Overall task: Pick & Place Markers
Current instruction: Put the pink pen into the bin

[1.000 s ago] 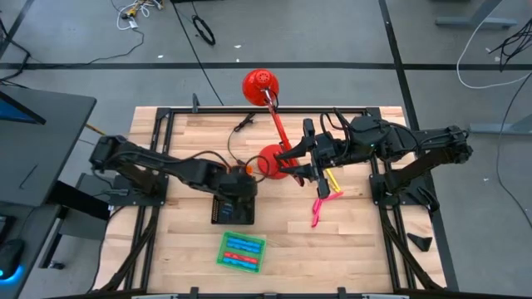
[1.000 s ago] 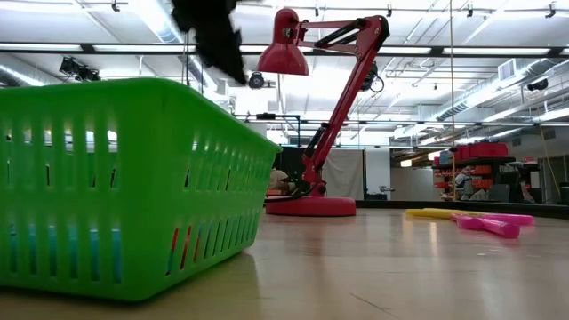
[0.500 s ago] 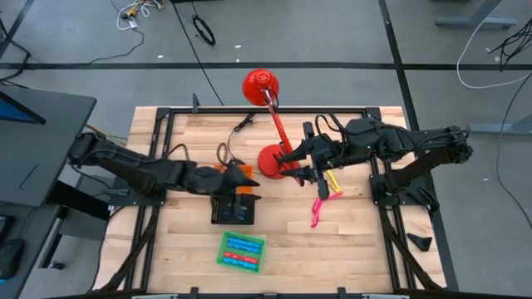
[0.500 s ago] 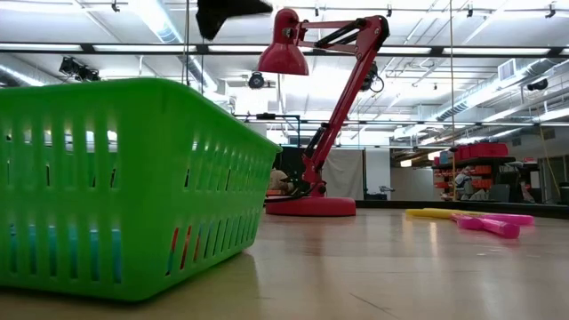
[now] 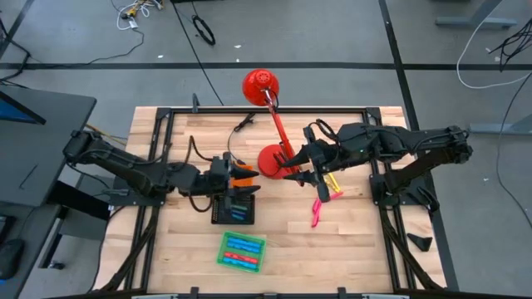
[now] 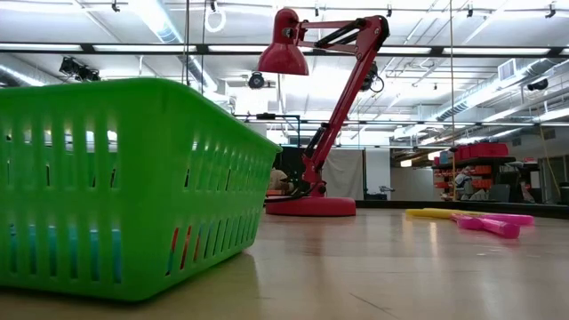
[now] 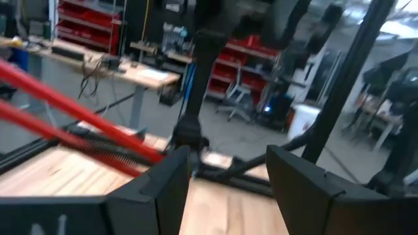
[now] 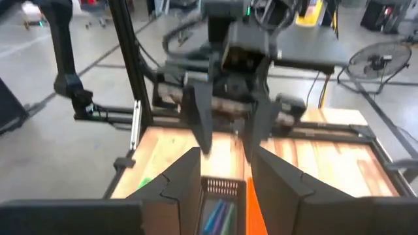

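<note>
On the wooden tabletop (image 5: 183, 249), the left tool (image 5: 246, 177) has risen above the black tray (image 5: 233, 212), spread and empty. The right tool (image 5: 298, 166), also spread, hovers beside loose markers (image 5: 317, 209), probably the next pick.

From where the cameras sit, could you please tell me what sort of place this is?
Probably a robotics lab or workshop. The wooden table stands on a concrete floor crossed by loose cables, red parts shelves line a wall, and a floor fan stands nearby.
</note>
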